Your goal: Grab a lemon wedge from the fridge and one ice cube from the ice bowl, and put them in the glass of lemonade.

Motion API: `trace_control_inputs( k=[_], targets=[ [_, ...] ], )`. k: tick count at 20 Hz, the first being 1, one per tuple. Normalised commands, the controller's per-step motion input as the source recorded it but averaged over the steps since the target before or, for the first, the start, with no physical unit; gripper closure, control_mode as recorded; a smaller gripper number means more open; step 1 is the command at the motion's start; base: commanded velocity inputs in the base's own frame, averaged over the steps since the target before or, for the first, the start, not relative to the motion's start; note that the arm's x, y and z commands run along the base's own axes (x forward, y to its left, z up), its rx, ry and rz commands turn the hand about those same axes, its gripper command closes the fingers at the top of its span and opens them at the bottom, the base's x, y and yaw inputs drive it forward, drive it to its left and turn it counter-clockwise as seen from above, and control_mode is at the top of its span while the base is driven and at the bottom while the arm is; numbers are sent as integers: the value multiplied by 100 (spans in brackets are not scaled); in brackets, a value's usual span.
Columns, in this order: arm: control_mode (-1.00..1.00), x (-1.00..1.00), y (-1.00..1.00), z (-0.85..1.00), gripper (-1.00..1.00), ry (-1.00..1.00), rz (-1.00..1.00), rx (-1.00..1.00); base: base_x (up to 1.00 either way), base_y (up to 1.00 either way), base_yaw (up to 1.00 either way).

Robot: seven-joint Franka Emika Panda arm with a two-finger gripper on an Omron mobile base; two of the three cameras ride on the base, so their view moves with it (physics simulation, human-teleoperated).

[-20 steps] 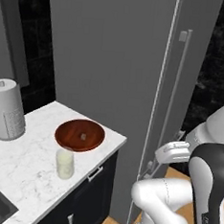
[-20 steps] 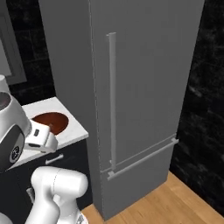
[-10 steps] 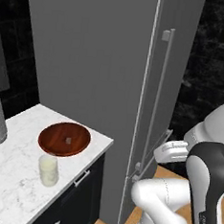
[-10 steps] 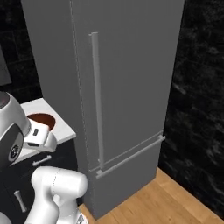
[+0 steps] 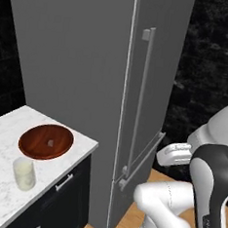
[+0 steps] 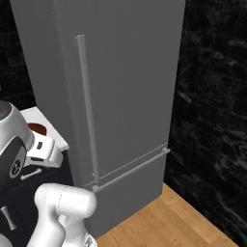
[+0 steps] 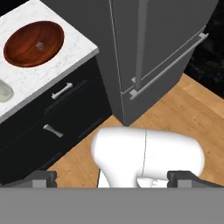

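Observation:
The grey fridge (image 5: pixel 90 70) stands shut, and its long vertical handle (image 5: pixel 141 103) faces me; the lemon wedge is hidden. Left of it, on the marble counter (image 5: pixel 78 149), sits the reddish-brown ice bowl (image 5: pixel 46 141) with one small ice cube (image 5: pixel 50 142) inside. The glass of lemonade (image 5: pixel 24 173) stands in front of the bowl. My gripper (image 7: pixel 114 180) is open and empty, pointing down over the floor in front of the fridge (image 7: pixel 153 26), well away from the ice bowl (image 7: pixel 34 43) and the glass (image 7: pixel 3 92).
Dark drawers with metal pulls (image 7: pixel 61 91) sit under the counter. A horizontal bar handle (image 5: pixel 141 160) crosses the fridge's lower part. Wooden floor (image 7: pixel 188 113) lies before the fridge, and a black stone wall (image 6: pixel 212 96) rises to its right.
The whole picture has shifted: the base has driven right, toward the fridge, so the counter slid left and the white roll left the view. The gripper stays open.

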Motion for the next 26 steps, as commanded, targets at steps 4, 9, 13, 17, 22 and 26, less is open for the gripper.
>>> trace_control_inputs(
  k=[4,9,13,17,22,26],
  targets=[
    [100,0,0,0,-100,0,0,0,0,-27,6],
    [100,0,0,0,-100,0,0,0,-14,-5,17],
    [100,0,0,0,-100,0,0,0,11,-30,19],
    [-100,0,-10,0,-100,-2,4,0,1,-29,13],
    [-100,0,-33,28,-100,-12,8,-1,0,0,0],
    [-100,13,-60,46,-100,-14,5,0,0,0,0]
  ],
)
